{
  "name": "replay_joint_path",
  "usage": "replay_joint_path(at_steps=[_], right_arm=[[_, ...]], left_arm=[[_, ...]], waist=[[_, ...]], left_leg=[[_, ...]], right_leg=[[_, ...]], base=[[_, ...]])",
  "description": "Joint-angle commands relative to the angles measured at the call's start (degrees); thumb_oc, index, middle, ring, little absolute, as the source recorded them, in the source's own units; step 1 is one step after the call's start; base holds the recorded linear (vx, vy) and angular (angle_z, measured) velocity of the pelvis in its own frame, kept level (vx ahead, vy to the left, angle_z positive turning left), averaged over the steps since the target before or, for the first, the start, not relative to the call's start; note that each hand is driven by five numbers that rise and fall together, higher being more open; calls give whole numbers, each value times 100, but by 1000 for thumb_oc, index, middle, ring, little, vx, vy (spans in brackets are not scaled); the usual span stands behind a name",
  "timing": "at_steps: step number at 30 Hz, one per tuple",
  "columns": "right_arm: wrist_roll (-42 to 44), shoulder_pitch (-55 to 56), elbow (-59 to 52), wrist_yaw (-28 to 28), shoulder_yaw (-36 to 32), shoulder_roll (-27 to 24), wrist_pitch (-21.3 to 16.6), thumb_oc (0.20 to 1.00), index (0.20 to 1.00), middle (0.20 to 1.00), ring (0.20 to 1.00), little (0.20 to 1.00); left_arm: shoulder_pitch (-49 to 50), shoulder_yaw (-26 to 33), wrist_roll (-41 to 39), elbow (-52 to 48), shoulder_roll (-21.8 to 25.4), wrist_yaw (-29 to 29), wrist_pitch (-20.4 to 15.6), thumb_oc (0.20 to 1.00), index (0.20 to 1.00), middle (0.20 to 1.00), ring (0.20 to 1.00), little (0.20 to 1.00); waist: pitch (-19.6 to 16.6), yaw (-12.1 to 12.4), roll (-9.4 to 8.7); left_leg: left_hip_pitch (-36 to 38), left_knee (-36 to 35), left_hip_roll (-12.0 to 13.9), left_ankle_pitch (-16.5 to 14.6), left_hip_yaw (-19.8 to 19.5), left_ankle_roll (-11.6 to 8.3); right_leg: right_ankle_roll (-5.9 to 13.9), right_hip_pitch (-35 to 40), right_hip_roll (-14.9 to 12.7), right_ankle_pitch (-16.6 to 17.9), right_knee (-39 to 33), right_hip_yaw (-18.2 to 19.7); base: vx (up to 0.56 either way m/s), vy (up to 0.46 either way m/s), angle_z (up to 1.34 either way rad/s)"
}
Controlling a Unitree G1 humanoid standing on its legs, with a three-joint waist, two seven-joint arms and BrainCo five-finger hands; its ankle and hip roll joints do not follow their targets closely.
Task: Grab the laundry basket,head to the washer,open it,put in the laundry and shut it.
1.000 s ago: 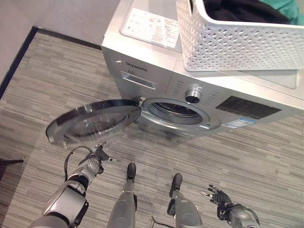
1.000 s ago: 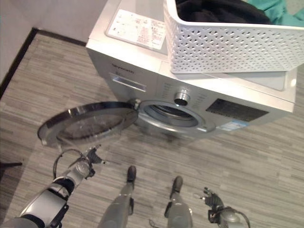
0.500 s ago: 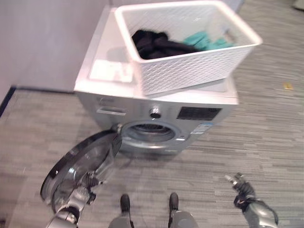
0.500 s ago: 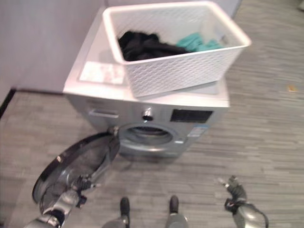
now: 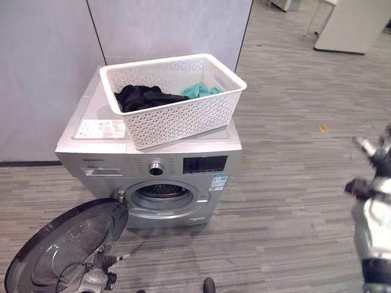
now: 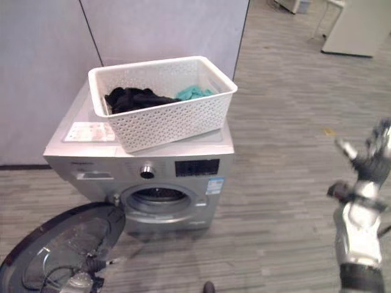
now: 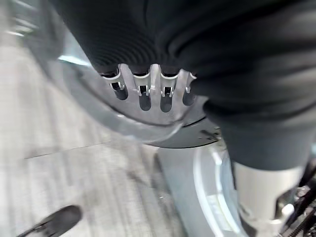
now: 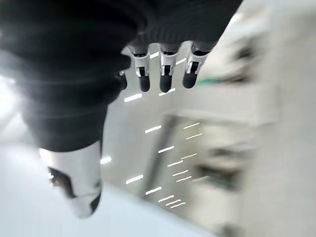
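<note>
The washer (image 5: 153, 162) has a smooth silver body with a satin metallic sheen. Its open door (image 5: 64, 253) has a glossy dark rim around clear glass. The laundry basket (image 5: 177, 116) on top is white perforated plastic, matt. Inside lies soft cloth: black clothes (image 5: 143, 96) and a teal garment (image 5: 198, 90). The floor (image 5: 293, 201) looks like grey wood-grain planks.

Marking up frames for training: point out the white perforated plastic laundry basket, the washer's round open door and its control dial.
white perforated plastic laundry basket (image 5: 183, 119): left eye view, front wall.
round open door (image 5: 58, 247): left eye view, inner glass.
control dial (image 5: 156, 168): left eye view, knob face.
</note>
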Motion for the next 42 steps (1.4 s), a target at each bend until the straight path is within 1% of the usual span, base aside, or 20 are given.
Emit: replay_joint_path(at_steps=[1,2,3,4,5,8,10,13,15,16,18,20,23,25,27,28,30,32,36,42], right_arm=[[-430,-1008,-56,16,491,-906,-82,1000,1000,1000,1000,1000],[-447,-1378,56,45,790,-1119,3,1000,1000,1000,1000,1000],[-447,-1393,64,44,803,-1122,0,1000,1000,1000,1000,1000],[-559,-1971,291,183,1302,-1433,255,1000,1000,1000,1000,1000],[-640,-2300,463,388,1647,-1566,409,1000,1000,1000,1000,1000],[-751,-2828,780,609,2247,-1708,644,1000,1000,1000,1000,1000],[-963,-3377,1061,1133,2931,-1806,997,1000,1000,1000,1000,1000],[-1009,-3636,1350,1310,3221,-1720,1055,1000,1000,1000,1000,1000],[-1200,-3816,1656,1570,3506,-1825,1220,1000,1000,1000,1000,1000],[-1189,-3936,1995,1799,3688,-2150,1386,1000,1000,1000,1000,1000],[-1140,-4059,2196,2005,3853,-2239,1443,1000,1000,1000,1000,1000],[-1119,-4206,2401,2103,4007,-2230,1470,1000,1000,1000,1000,1000],[-1095,-4632,2914,2390,4527,-2341,1599,1000,1000,1000,1000,1000],[-982,-4834,3129,2554,4774,-2334,1663,1000,1000,1000,1000,1000],[-947,-4942,3188,2679,5015,-2322,1706,1000,1000,1000,1000,1000],[-920,-4917,3184,2784,5035,-2349,1685,1000,1000,1000,1000,1000],[-986,-4930,3160,2997,5288,-2338,1715,1000,1000,1000,1000,1000],[-1060,-5016,3120,3181,5538,-2404,1744,1000,1000,1000,1000,1000],[-978,-5313,2804,3594,6346,-2622,1691,1000,1000,1000,1000,1000],[-829,-5456,2302,3943,6925,-2721,1660,1000,1000,1000,1000,1000]], left_arm=[[-462,-205,-232,146,89,61,-164,1000,1000,1000,1000,1000],[-483,-219,-335,144,82,30,-213,1000,1000,1000,1000,1000],[-483,-212,-335,145,80,30,-214,1000,1000,1000,1000,1000],[-474,-341,-422,164,133,-27,-243,1000,1000,1000,1000,1000],[-425,-305,-405,206,128,-84,-233,1000,1000,1000,1000,1000],[-280,-303,-373,256,128,-104,-243,1000,1000,1000,1000,1000],[88,-170,-453,287,75,-259,-242,1000,1000,1000,1000,1000],[240,-162,-448,327,19,-317,-233,1000,1000,1000,1000,1000],[281,-165,-423,326,52,-379,-206,1000,1000,1000,1000,1000],[239,-306,-410,292,79,-487,-177,1000,1000,1000,1000,1000],[199,-394,-395,315,95,-575,-162,1000,1000,1000,1000,1000],[181,-452,-395,338,94,-599,-157,1000,1000,1000,1000,1000],[122,-494,-441,366,100,-698,-155,1000,1000,1000,1000,1000],[87,-527,-459,383,100,-757,-153,1000,1000,1000,1000,1000],[74,-522,-456,432,87,-798,-157,1000,1000,1000,1000,1000],[76,-525,-442,436,103,-798,-158,1000,1000,1000,1000,1000],[106,-529,-405,433,93,-804,-162,1000,1000,1000,1000,1000],[147,-501,-397,432,73,-852,-154,1000,1000,1000,1000,1000],[254,-442,-454,410,-31,-929,-172,1000,1000,1000,1000,1000],[290,-425,-536,358,-164,-977,-185,1000,1000,1000,1000,1000]], waist=[[321,465,-192],[346,555,-201],[344,547,-198],[356,736,-206],[302,713,-155],[191,773,-107],[28,874,-112],[-74,963,-139],[-110,972,-185],[-61,875,-140],[-28,786,-95],[-20,767,-48],[-25,662,14],[8,599,-38],[64,510,-75],[62,511,-162],[22,560,-309],[-20,577,-334],[-187,630,-407],[-245,671,-494]], left_leg=[[-38,-855,-255,-219,55,205],[-203,-1277,-356,-45,-53,176],[-203,-1289,-357,-36,-55,177],[-398,-1659,-429,112,-297,87],[-310,-1787,-448,109,-315,80],[-178,-1661,-514,187,-401,113],[36,-1382,-686,37,-250,307],[292,-1345,-898,-129,-99,490],[532,-1416,-1136,-199,-87,651],[700,-1484,-1410,-231,-296,841],[852,-1538,-1534,-282,-481,954],[996,-1626,-1553,-355,-508,970],[1120,-1684,-1536,-448,-654,916],[1189,-1642,-1575,-560,-720,889],[1289,-1628,-1602,-646,-800,877],[1321,-1599,-1654,-695,-806,873],[1365,-1599,-1698,-751,-727,863],[1395,-1641,-1652,-745,-697,842],[1377,-1788,-1401,-716,-696,720],[1331,-1833,-1258,-685,-723,627]], right_leg=[[666,141,-382,-354,217,156],[684,195,-392,-410,220,162],[684,191,-392,-410,220,160],[711,306,-393,-530,237,212],[764,367,-426,-561,257,225],[825,497,-539,-616,313,240],[925,566,-862,-649,664,378],[1065,522,-1103,-550,1030,483],[1178,394,-1284,-129,1601,551],[1061,67,-1392,561,2713,702],[979,-126,-1388,721,3201,758],[970,-302,-1486,682,3112,539],[961,-461,-1374,283,2243,332],[1062,-568,-1319,325,1551,468],[1129,-741,-1195,434,1321,833],[1195,-617,-1241,409,1087,853],[1277,-473,-1390,702,993,761],[1285,-442,-1383,716,969,722],[1238,-205,-1275,451,573,395],[1184,-134,-1149,323,414,342]], base=[[155,133,63],[92,84,40],[141,142,20],[163,178,-7],[243,256,-13],[178,203,-17],[305,417,-31],[218,323,-63],[175,339,-48],[215,463,12],[172,313,75],[118,120,104],[126,-2,-4],[129,-43,17],[118,-20,39],[89,-11,66],[74,-43,51],[65,-55,-12],[41,-85,-19],[13,-57,-1]])
